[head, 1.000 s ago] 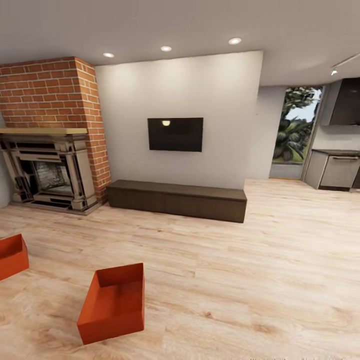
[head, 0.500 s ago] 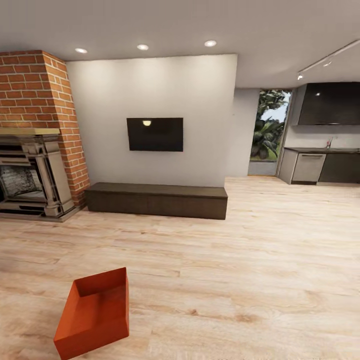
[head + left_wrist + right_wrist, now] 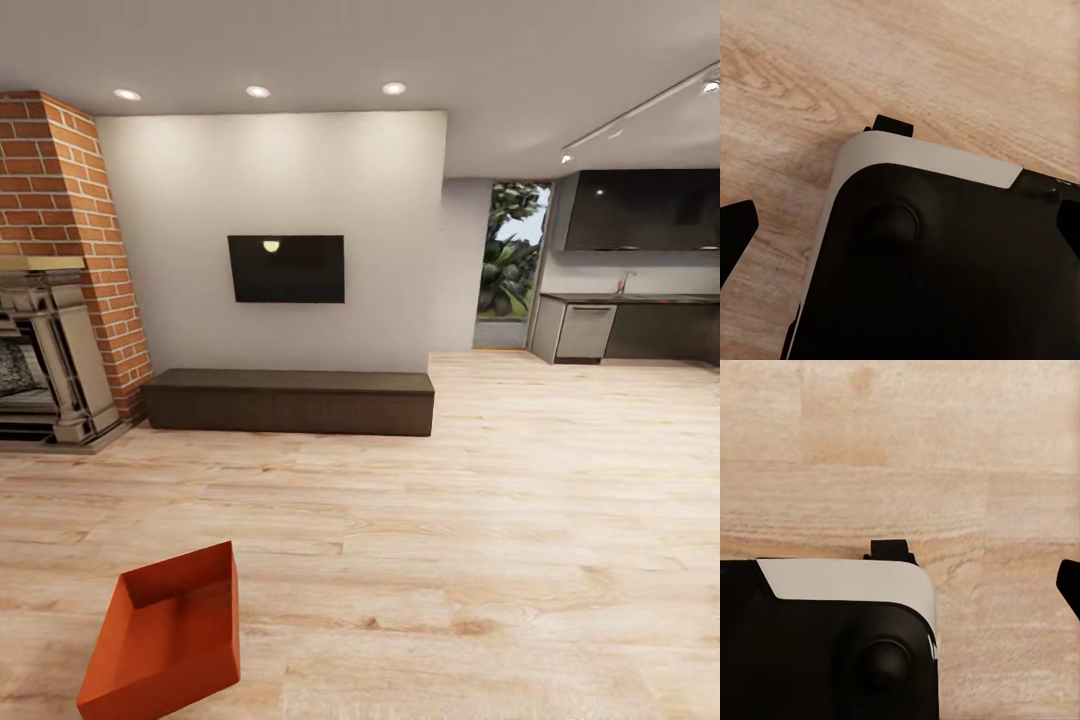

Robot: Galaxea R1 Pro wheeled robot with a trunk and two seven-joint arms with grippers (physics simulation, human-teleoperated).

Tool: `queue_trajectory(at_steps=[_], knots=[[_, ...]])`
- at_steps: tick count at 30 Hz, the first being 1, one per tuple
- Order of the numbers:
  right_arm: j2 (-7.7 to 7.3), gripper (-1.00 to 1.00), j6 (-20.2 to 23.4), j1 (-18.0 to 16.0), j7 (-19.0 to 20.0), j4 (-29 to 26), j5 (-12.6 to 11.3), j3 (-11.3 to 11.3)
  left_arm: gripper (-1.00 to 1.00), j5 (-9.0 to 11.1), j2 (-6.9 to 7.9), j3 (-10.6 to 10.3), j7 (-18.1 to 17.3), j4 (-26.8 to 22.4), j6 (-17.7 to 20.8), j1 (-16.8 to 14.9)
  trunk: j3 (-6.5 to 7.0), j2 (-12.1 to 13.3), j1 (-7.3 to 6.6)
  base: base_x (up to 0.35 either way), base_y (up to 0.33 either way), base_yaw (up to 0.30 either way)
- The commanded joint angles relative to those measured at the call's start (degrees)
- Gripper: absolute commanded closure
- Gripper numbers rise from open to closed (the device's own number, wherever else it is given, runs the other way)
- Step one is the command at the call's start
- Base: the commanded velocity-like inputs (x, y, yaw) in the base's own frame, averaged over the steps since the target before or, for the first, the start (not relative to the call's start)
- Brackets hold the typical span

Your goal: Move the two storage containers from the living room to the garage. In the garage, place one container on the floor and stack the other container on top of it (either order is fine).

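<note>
**One red-orange bin on the living-room planks, both claws hanging over bare wood**

The head view takes in the living room: a red-orange, open-topped rectangular storage container [image 3: 165, 640] sits on the light wood-plank flooring [image 3: 500, 540] at the lower left, its lower corner cut off by the picture's edge. Beyond it stand a long, low dark-brown bench [image 3: 290, 400], a black wall-mounted television [image 3: 286, 268] and a red-brick fireplace with a grey stone surround [image 3: 50, 300], cropped at the left. A dark kitchen counter [image 3: 640, 320] shows at far right.

The wrist views show what the head view lacks: the robot's black base with a white rim [image 3: 930, 255], seen from above against the planks. In the left wrist view a dark fingertip [image 3: 735, 232] pokes in at one edge and a dark sliver at the opposite edge; the right wrist view gives one dark tip [image 3: 1071, 581]. How far either claw is parted cannot be told; nothing shows between the fingers.
</note>
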Motion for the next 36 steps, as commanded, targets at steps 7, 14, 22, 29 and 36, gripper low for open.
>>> queue_trajectory(at_steps=[7, 14, 22, 29, 36], knots=[[0.03, -1.0, -0.3, -0.1, -0.1, 0.2, -0.5, 0.5, -1.0, 0.0, 0.0, 0.3, 0.0, 0.0, 0.0, 0.0, -0.06, 0.0, 0.0, 0.045, 0.0, -0.004], [0.03, -1.0, -0.3, -0.1, -0.1, 0.2, -0.4, 0.5, -1.0, 0.2, 0.24, 0.3, 0.0, 0.0, 0.1, 0.0, -0.06, 0.0, 0.0, 0.276, -0.083, 0.0], [0.03, -1.0, -0.2, -0.1, -0.1, 0.2, -0.4, 0.6, -1.0, 0.2, 0.25, 0.3, 0.0, 0.0, 0.1, 0.0, -0.06, 0.0, 0.0, 0.299, -0.135, 0.0], [0.03, -1.0, -0.2, -0.1, -0.1, 0.2, -0.3, 0.6, -1.0, 0.2, 0.25, 0.3, 0.0, 0.0, 0.1, 0.0, -0.06, 0.0, 0.0, 0.299, -0.138, 0.0], [0.03, -1.0, -0.2, -0.1, -0.1, 0.2, -0.3, 0.6, -1.0, 0.2, 0.25, 0.4, 0.0, 0.0, 0.0, 0.0, -0.06, 0.0, 0.0, 0.299, -0.138, 0.0]])
